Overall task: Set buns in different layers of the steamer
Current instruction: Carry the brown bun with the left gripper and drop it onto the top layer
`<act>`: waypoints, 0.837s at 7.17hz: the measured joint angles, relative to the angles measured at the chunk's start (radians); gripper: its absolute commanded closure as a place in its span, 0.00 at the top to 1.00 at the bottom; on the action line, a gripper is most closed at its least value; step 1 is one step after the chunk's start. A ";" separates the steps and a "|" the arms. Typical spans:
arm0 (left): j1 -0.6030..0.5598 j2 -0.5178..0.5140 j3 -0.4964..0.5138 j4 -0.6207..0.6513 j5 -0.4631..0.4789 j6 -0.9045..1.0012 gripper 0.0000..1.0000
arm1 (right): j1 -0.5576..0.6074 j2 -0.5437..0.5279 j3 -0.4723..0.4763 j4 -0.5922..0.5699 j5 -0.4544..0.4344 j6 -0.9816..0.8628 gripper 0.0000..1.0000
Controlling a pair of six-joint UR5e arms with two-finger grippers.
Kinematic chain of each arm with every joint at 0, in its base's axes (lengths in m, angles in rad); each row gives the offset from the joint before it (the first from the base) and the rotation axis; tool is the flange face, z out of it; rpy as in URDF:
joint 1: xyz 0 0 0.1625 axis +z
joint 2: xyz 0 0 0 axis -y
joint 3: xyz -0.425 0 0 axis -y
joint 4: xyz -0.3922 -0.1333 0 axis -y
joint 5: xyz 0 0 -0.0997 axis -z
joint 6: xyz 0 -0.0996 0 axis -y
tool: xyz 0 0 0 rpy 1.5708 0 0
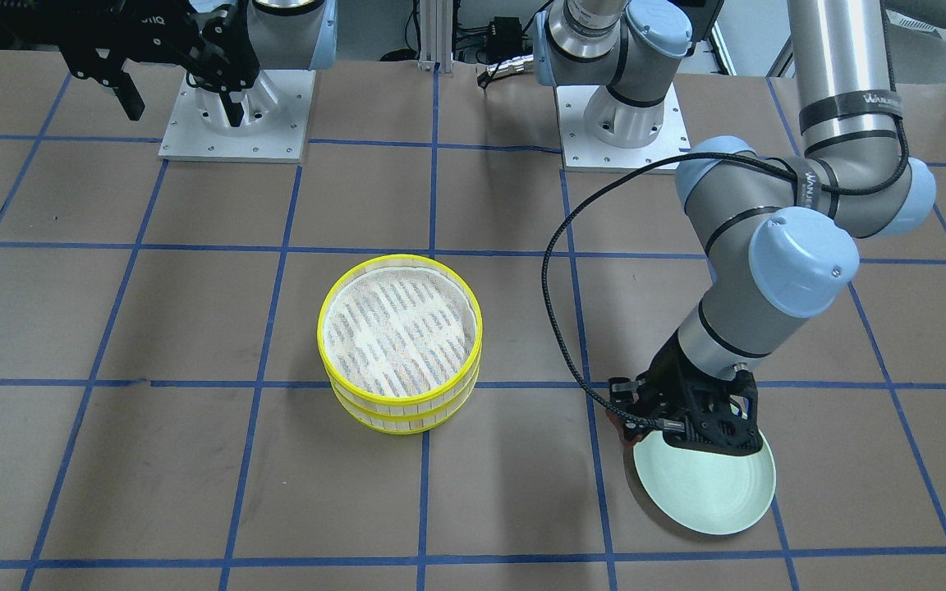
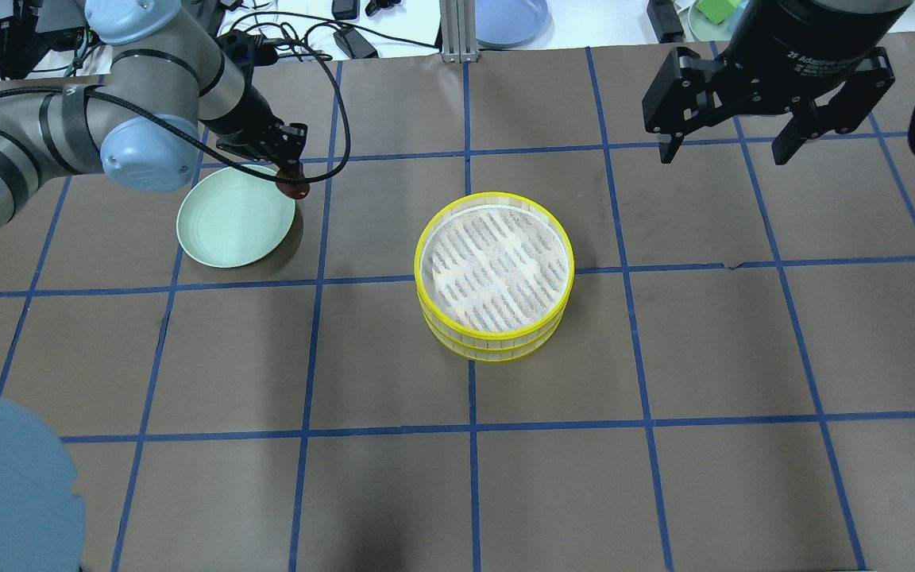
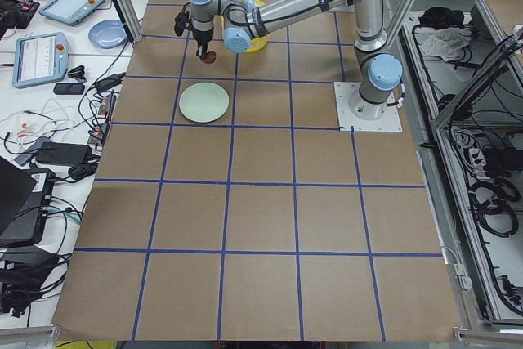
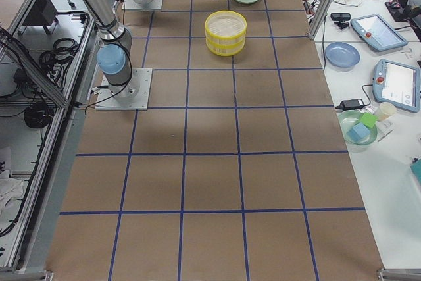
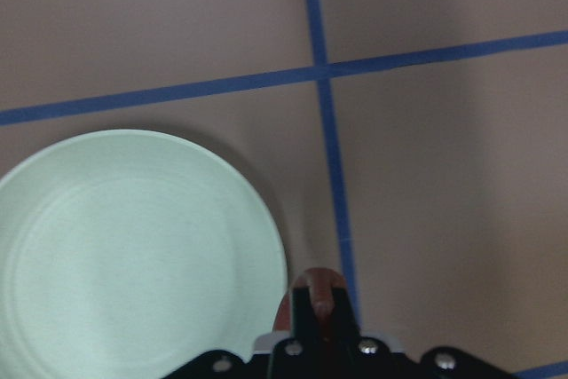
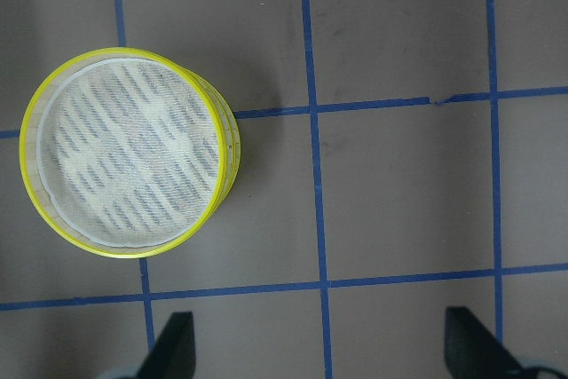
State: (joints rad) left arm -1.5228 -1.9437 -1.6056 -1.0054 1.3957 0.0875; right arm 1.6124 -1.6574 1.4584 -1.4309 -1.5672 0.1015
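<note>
A yellow two-layer steamer (image 2: pixel 494 274) stands stacked mid-table, its top layer lined with a white mat and holding nothing; it also shows in the front view (image 1: pixel 400 341) and the right wrist view (image 6: pixel 129 161). An empty pale green plate (image 2: pixel 231 218) lies to its left. My left gripper (image 2: pixel 291 179) is shut on a brown bun (image 2: pixel 297 191) well above the plate's right rim; the bun shows between the fingers in the left wrist view (image 5: pixel 318 295). My right gripper (image 2: pixel 743 147) is open and empty, held high to the right of the steamer.
The arm base plates (image 1: pixel 235 115) stand at the robot's side of the table. A blue plate (image 2: pixel 509 16), cables and tablets (image 3: pixel 73 2) lie on the white bench beyond the far edge. Brown table with blue tape grid surrounds the steamer.
</note>
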 measured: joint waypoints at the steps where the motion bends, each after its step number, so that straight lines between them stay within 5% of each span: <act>1: -0.035 0.019 -0.002 -0.010 -0.027 -0.091 0.00 | 0.000 0.007 0.008 -0.019 0.003 -0.003 1.00; 4: -0.189 0.053 -0.006 -0.018 -0.096 -0.340 0.00 | 0.000 0.011 0.022 -0.058 -0.004 -0.011 1.00; 6: -0.268 0.044 -0.015 -0.013 -0.103 -0.448 0.54 | 0.001 0.010 0.024 -0.058 -0.007 -0.013 1.00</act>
State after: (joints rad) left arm -1.7908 -1.8999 -1.6204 -1.0189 1.2925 -0.3609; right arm 1.6132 -1.6469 1.4828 -1.4885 -1.5743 0.0888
